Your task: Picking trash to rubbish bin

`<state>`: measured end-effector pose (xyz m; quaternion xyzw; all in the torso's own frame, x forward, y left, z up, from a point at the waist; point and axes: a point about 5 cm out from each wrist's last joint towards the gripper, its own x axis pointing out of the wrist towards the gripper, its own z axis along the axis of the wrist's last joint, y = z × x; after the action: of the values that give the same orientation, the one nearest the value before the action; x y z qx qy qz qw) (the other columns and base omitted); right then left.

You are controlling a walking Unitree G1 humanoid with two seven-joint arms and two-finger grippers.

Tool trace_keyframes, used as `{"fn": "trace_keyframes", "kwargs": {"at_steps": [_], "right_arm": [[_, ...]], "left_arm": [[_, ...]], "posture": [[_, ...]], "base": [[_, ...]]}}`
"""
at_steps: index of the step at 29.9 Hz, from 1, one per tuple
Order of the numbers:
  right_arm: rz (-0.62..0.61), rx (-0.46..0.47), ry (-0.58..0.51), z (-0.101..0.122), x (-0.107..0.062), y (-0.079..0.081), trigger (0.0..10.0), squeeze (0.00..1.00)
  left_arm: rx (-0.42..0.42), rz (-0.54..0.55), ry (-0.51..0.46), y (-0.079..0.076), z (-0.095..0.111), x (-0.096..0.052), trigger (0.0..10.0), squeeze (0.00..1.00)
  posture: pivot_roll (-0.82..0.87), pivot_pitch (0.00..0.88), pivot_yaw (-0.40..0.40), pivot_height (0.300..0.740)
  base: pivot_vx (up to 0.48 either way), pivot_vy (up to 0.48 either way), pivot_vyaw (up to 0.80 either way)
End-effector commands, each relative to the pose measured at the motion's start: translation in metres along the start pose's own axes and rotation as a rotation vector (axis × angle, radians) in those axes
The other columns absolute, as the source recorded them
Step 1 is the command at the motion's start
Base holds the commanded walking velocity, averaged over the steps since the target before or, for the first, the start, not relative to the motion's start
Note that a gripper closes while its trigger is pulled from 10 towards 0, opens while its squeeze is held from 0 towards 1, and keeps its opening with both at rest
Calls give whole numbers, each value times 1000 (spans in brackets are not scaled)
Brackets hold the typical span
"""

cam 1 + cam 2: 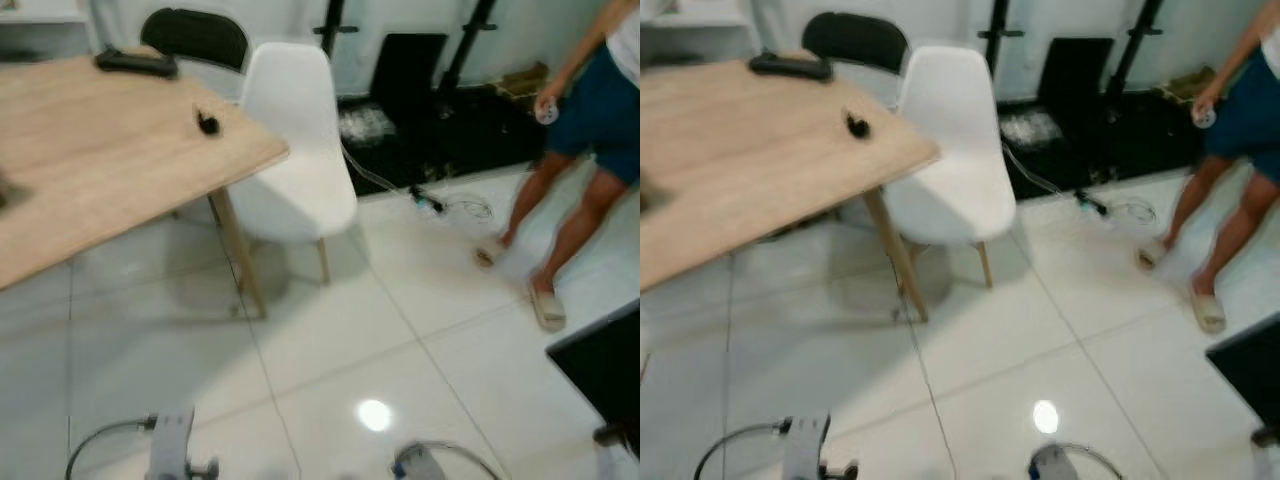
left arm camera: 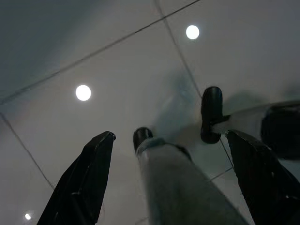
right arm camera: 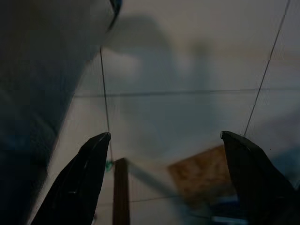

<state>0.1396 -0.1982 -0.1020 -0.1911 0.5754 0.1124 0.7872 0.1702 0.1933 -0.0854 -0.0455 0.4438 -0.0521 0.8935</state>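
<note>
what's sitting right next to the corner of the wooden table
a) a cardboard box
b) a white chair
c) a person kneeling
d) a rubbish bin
b: a white chair stands on the tiled floor right by the corner of the wooden table, its seat partly under the table edge; the person is standing well off to the robot's right.

Open white tiled floor (image 1: 330, 370) straight ahead. Wooden table (image 1: 90, 160) and white chair (image 1: 295, 150) blocking the left. Person's legs (image 1: 560, 230) and loose cable (image 1: 440, 205) crowding the right.
</note>
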Motion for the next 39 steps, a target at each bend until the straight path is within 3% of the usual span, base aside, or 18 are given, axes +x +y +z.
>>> {"fn": "trace_keyframes", "kwargs": {"at_steps": [1,15,29,35,39], "right_arm": [[-6,5,17,-6,0,-2,10000,0],[11,-23,6,2,1,10,10000,0],[-5,-56,31,-14,-2,-10,10000,0],[-3,-61,33,-15,-2,-9,10000,0],[11,-67,22,-8,0,1,10000,0]], "left_arm": [[6,-7,26,-3,-7,-1,10000,0],[8,-8,30,-3,-8,-1,10000,0],[0,-8,28,-4,-8,-1,10000,0],[-4,-4,29,-3,-9,-1,10000,0],[-8,-2,27,-3,-9,-1,10000,0]], "posture": [[194,97,-67,740],[194,90,-72,740],[194,91,-74,740],[197,93,-76,740],[196,97,-73,740]], "base": [[0,0,-781],[0,0,-781],[0,0,-779],[0,0,-779],[0,0,-781]]}}
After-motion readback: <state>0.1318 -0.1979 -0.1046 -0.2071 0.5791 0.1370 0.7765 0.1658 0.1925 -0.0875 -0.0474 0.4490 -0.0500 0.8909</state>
